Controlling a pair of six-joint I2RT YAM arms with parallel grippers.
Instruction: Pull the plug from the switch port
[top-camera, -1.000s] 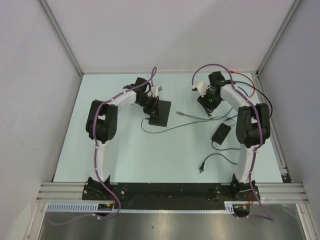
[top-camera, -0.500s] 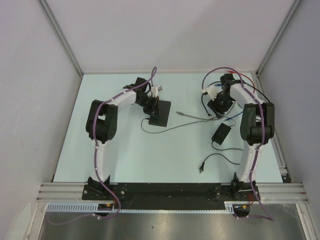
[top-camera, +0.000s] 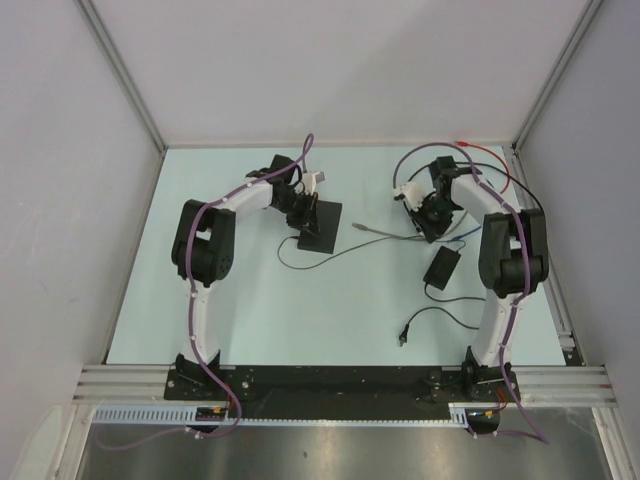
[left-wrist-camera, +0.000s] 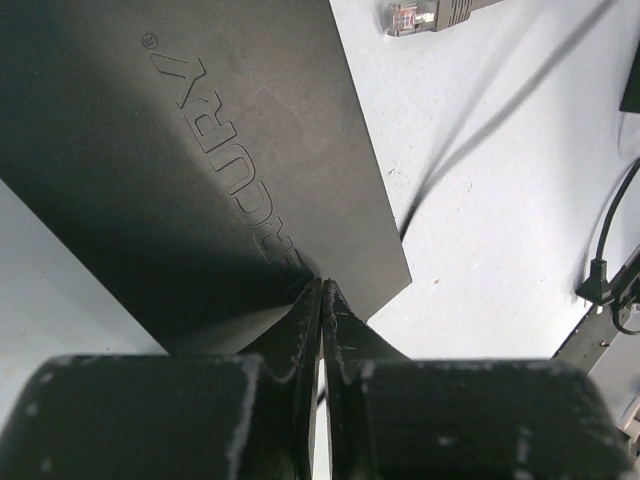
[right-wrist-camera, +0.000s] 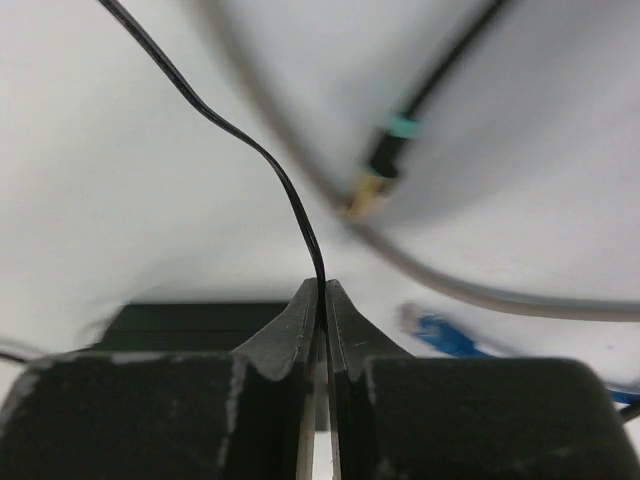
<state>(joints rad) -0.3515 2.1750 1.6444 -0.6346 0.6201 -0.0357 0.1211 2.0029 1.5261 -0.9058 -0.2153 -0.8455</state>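
Well, matte-black switch (left-wrist-camera: 200, 180) at closed left gripper (left-wrist-camera: 320, 287); black lead (right-wrist-camera: 252, 150) in closed right gripper (right-wrist-camera: 321, 290).

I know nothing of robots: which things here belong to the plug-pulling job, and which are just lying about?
Job: switch, with the left gripper on it, jaws shut; thin black lead, pinched in the right gripper; clear plug on its grey cable, lying free of the switch.
Lying about: adapter brick; blue cable; black cable end near the arms' bases.
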